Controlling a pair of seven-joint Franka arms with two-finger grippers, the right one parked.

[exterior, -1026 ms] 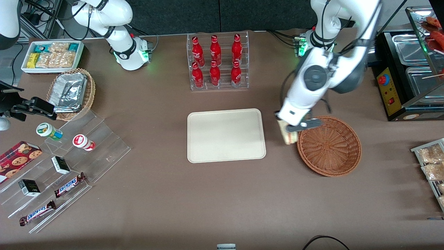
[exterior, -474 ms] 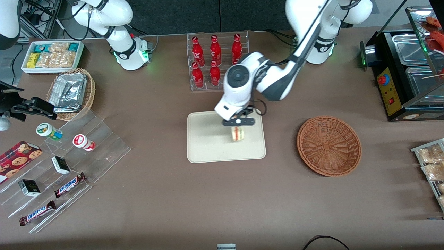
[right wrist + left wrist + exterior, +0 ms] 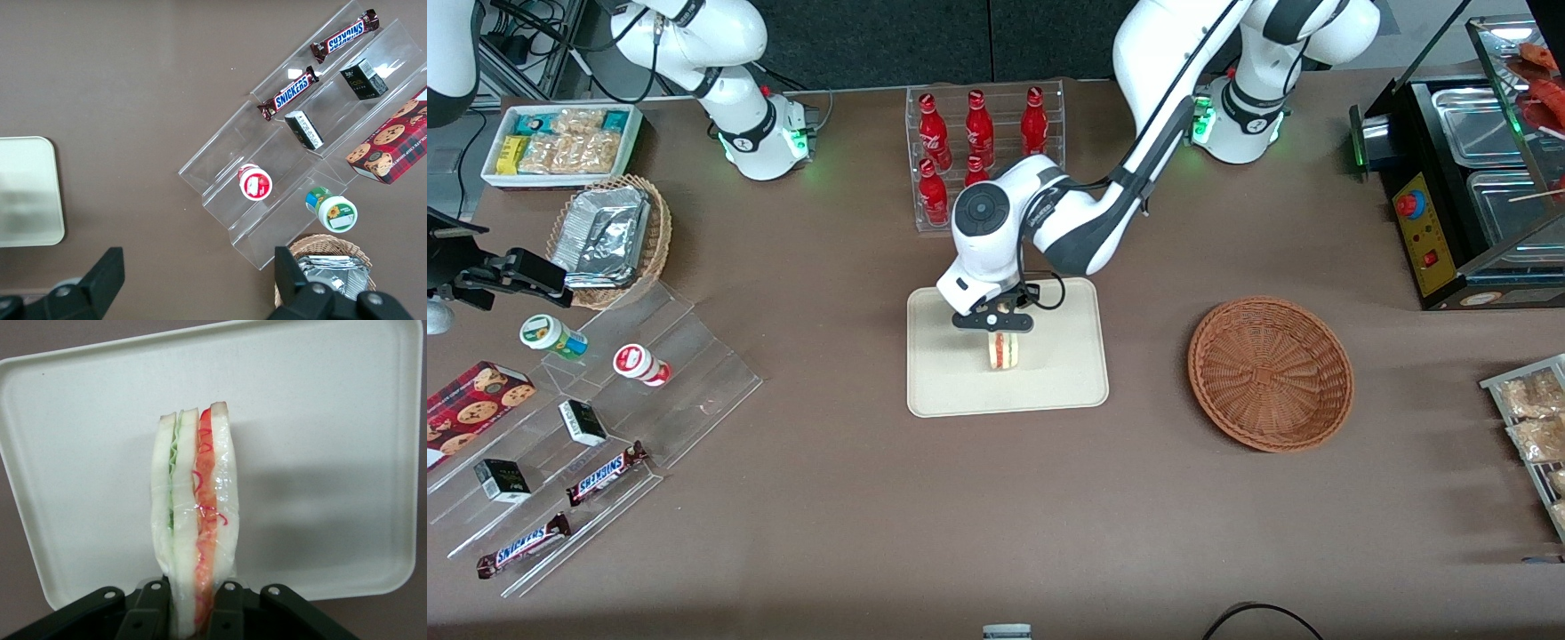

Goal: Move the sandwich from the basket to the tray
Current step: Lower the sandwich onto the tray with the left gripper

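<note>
Cream tray (image 3: pixel 943 391) now lying under the load: pincer (image 3: pixel 1000 331) clamping the sandwich (image 3: pixel 1003 351) on edge, sliding across from the wicker basket (image 3: pixel 1270 373) and farther over the tray's middle. Carrying nearly done; lowering and letting go probably coming up.

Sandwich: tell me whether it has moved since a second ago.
Yes. The sandwich, shut in the end effector, went from the basket rim to above the tray, toward the parked arm's end.
</note>
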